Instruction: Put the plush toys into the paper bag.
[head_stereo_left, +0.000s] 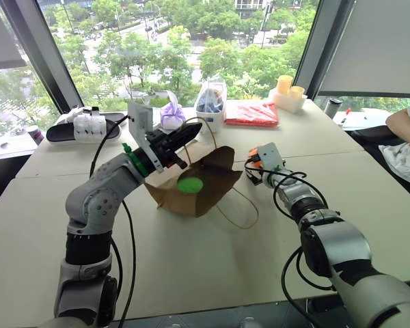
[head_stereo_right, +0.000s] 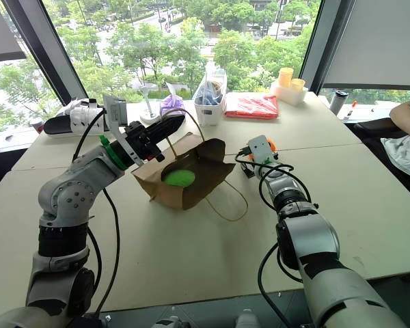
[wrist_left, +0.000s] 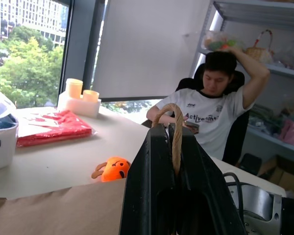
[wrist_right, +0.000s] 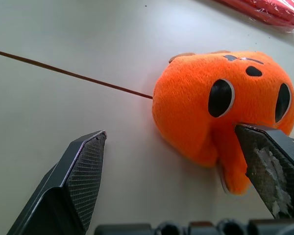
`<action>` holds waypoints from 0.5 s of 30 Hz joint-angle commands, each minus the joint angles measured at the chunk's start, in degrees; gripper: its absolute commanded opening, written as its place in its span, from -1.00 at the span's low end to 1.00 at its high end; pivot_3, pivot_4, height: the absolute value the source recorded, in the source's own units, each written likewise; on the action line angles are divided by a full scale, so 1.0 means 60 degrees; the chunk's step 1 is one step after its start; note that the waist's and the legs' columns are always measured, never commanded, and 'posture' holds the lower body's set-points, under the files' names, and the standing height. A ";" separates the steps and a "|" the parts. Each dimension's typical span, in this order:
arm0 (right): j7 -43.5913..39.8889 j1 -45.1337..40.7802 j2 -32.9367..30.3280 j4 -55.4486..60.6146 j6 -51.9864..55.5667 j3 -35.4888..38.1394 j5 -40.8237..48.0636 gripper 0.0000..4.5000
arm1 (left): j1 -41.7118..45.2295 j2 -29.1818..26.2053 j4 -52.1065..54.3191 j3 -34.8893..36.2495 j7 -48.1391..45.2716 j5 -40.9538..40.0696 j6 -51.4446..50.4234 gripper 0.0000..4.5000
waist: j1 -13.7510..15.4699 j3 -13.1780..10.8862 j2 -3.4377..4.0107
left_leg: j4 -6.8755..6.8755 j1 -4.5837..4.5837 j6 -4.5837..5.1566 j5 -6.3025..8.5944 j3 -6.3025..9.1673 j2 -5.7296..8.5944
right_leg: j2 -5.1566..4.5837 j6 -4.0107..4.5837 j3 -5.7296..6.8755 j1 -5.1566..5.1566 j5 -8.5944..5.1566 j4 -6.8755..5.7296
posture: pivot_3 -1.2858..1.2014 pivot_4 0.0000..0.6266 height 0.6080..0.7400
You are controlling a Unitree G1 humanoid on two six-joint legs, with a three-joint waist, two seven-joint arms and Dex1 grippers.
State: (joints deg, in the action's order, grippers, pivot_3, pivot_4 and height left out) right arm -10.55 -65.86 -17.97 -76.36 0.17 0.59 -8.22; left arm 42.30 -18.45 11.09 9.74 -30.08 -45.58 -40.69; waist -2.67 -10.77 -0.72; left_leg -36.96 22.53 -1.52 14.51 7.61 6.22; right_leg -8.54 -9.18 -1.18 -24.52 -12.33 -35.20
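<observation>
Tabletop (wrist_right: pixel 63 39): orange plush toy (wrist_right: pixel 206 112), black-eyed.

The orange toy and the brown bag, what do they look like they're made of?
Orange toy: soft plush with a short, fuzzy matte pile; the dark eye patches look smoother, maybe felt or stitching. Brown bag: matte kraft paper by the look of it, holding creases and folds at its mouth. Its handle appears to be twisted tan cord, possibly paper twine.

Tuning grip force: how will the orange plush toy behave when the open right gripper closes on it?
The orange plush toy looks soft and fuzzy, so it will probably squash between the right gripper fingers, not slip. It seems light, and its lumpy shape lying on the table suggests it won't roll.
</observation>
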 commanded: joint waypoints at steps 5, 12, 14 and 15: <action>0.0209 -0.0502 0.0012 -0.0025 -0.0071 0.0311 0.0106 0.39 | -0.0094 -0.0048 0.0583 0.0104 0.0198 -0.0170 0.0041 -1.00 | -0.0001 0.0000 0.0000 | 0.0000 0.0000 0.0000 0.0000 0.0000 0.0000 | 0.0000 0.0000 0.0000 0.0000 0.0000 0.0000 | 0.03 -0.52 1.00; 0.0255 -0.0699 0.0080 -0.0112 0.0061 0.0704 0.0247 -0.99 | -0.0198 -0.0060 0.0791 0.0148 0.0395 -0.0219 0.0046 -1.00 | -0.0003 0.0000 0.0000 | 0.0000 0.0000 0.0000 0.0000 0.0000 0.0000 | 0.0001 0.0000 0.0000 0.0000 0.0000 0.0000 | 0.03 -0.52 1.00; 0.0230 -0.0742 0.0085 -0.0123 0.0070 0.0722 0.0188 -0.99 | -0.0243 -0.0073 0.0870 0.0199 0.0495 -0.0227 0.0040 -1.00 | -0.0001 0.0000 0.0000 | 0.0001 0.0000 0.0000 0.0000 0.0000 0.0000 | 0.0001 0.0000 0.0000 0.0000 0.0000 -0.0001 | 0.03 -0.52 1.00; 0.0221 -0.0754 0.0090 -0.0124 0.0076 0.0736 0.0170 -0.99 | -0.0258 -0.0090 0.0885 0.0215 0.0519 -0.0228 0.0041 -1.00 | -0.0001 0.0000 0.0000 | 0.0001 0.0000 0.0000 0.0000 0.0000 0.0000 | 0.0001 0.0000 0.0001 0.0000 0.0000 0.0000 | 0.03 -0.52 1.00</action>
State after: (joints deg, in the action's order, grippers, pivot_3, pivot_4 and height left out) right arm -9.38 -68.34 -17.53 -77.39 0.82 4.38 -7.60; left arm 40.75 -18.49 13.97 9.88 -27.28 -46.00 -40.93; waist -2.67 -10.77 -0.72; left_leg -36.96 22.53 -1.52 14.51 7.61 6.22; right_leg -8.53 -9.18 -1.18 -24.52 -12.33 -35.20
